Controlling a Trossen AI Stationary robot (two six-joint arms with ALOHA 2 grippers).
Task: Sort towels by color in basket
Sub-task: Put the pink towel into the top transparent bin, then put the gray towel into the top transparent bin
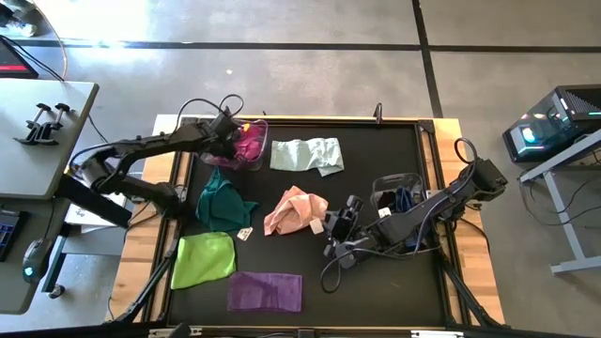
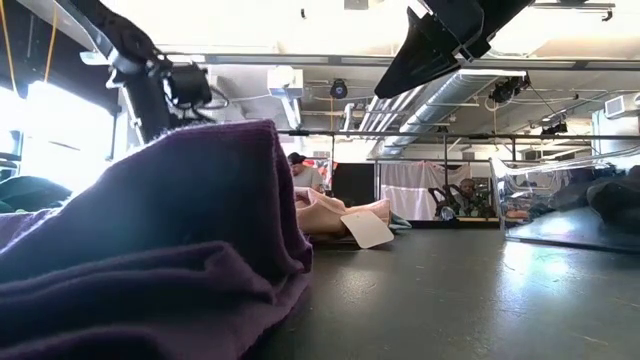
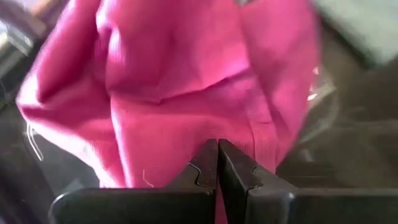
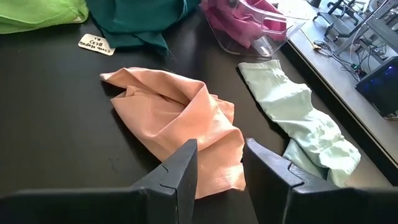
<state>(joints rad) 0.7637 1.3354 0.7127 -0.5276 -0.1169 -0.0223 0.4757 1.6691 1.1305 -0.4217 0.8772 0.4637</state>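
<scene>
My left gripper (image 1: 231, 132) is over the clear basket (image 1: 259, 161) at the table's far left, shut on the magenta towel (image 3: 186, 81). My right gripper (image 4: 219, 163) is open and raised well above the mat, beside the crumpled peach-pink towel (image 4: 180, 118); its fingers are clear of it. On the black mat lie the mint towel (image 1: 306, 155), dark teal towel (image 1: 222, 205), lime green towel (image 1: 205, 259) and purple towel (image 1: 266, 291). Dark towels sit in a second clear basket (image 1: 395, 194). My left gripper pinches the magenta towel between its two shut fingers (image 3: 239, 177); a strip of cloth (image 3: 219, 208) shows in the slit between them. The fingers themselves hide which part they have. Beyond the fingertips the cloth bunches in loose folds over the basket.
The mat has a raised wooden frame (image 1: 449, 131). A white tag (image 1: 245, 234) lies between the teal and peach towels. Bare mat shows along the near right side. A side table with clamps (image 1: 42, 122) stands to the left, and a lit computer case (image 1: 554, 122) to the right.
</scene>
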